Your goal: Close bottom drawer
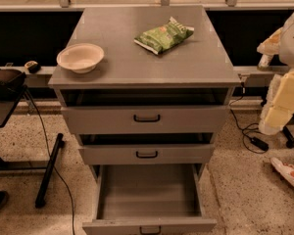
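Note:
The bottom drawer (pixel 148 192) of the grey metal cabinet (pixel 147 62) is pulled far out toward me. Its grey box is empty. Its front panel with the small black bar handle (pixel 150 229) sits at the bottom edge of the view. The middle drawer (pixel 147 154) and the top drawer (pixel 147 118) stand slightly out, each with a dark gap above it. My gripper (pixel 274 116) hangs on the cream-coloured arm at the right edge, higher than the top drawer, well to the right of the cabinet and touching nothing.
A white bowl (pixel 80 57) and a green chip bag (pixel 163 35) lie on the cabinet top. A black-legged stand (pixel 49 169) and cables are on the floor at left. A power brick with cable (pixel 258 143) and a white-and-red object (pixel 290 174) lie on the floor at right.

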Controlling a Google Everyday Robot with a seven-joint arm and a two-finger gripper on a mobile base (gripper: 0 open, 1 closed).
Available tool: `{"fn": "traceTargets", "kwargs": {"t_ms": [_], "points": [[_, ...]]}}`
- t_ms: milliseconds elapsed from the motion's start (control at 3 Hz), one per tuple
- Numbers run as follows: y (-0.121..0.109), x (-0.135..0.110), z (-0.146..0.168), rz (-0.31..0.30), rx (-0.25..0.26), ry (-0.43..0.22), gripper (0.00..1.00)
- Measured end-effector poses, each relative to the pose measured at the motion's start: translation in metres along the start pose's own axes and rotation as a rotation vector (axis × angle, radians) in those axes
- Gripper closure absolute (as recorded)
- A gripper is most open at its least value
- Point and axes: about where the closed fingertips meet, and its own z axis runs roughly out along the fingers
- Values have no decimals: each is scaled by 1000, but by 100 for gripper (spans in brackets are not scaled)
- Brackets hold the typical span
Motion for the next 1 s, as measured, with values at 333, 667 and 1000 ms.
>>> {"fn": "traceTargets", "kwargs": {"t_ms": [333, 667, 1000], "points": [[0, 0, 0, 0, 0, 0, 0], [12, -4, 38, -4, -35, -44, 0], [57, -28, 93, -2, -99, -190, 0]]}}
